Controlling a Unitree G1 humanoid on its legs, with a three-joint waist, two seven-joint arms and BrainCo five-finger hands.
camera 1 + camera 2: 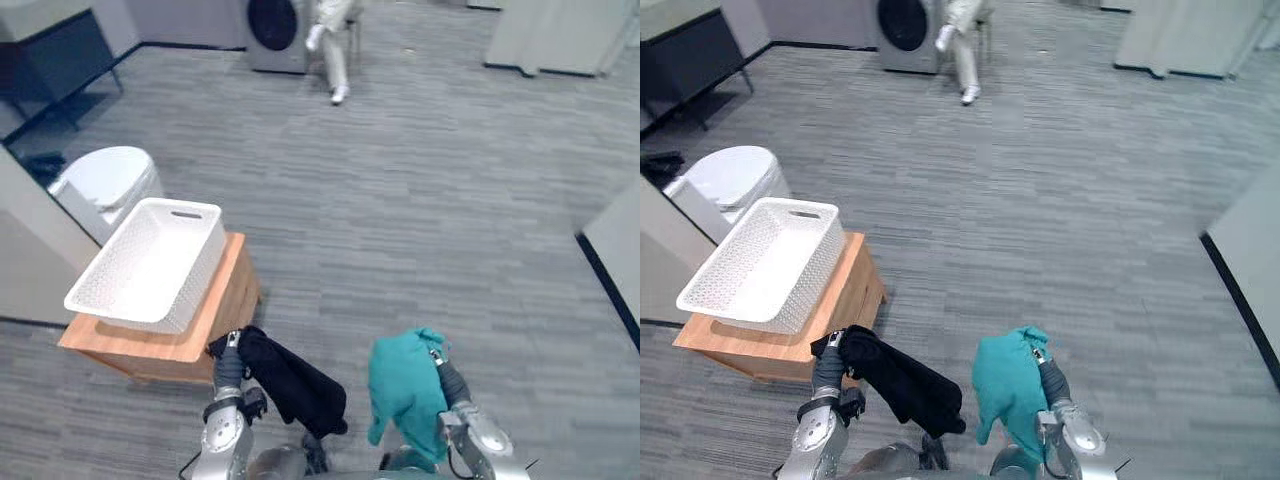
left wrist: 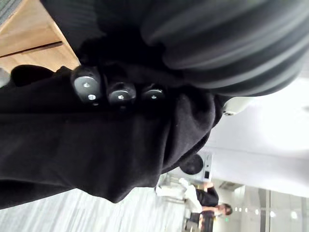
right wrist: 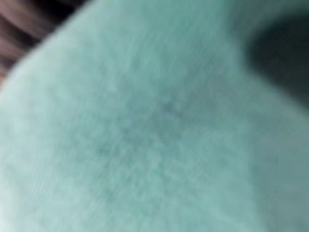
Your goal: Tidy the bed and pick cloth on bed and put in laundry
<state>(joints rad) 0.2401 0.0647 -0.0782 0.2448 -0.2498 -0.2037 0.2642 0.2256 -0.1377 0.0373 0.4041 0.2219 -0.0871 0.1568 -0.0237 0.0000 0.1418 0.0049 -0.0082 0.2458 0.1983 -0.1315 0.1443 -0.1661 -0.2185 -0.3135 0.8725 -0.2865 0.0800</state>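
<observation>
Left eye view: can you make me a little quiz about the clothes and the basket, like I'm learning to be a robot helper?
1. True or false: the white basket on the wooden table already has clothes in it.
2. Pick one: which thing hangs from the right hand?
A. a red towel
B. the teal cloth
C. a white sock
3. Fill the gap: the left hand has its fingers curled round the ____ cloth.

Key:
1. False, the basket looks empty.
2. B.
3. Black: the black cloth droops from that hand beside the table.
</observation>
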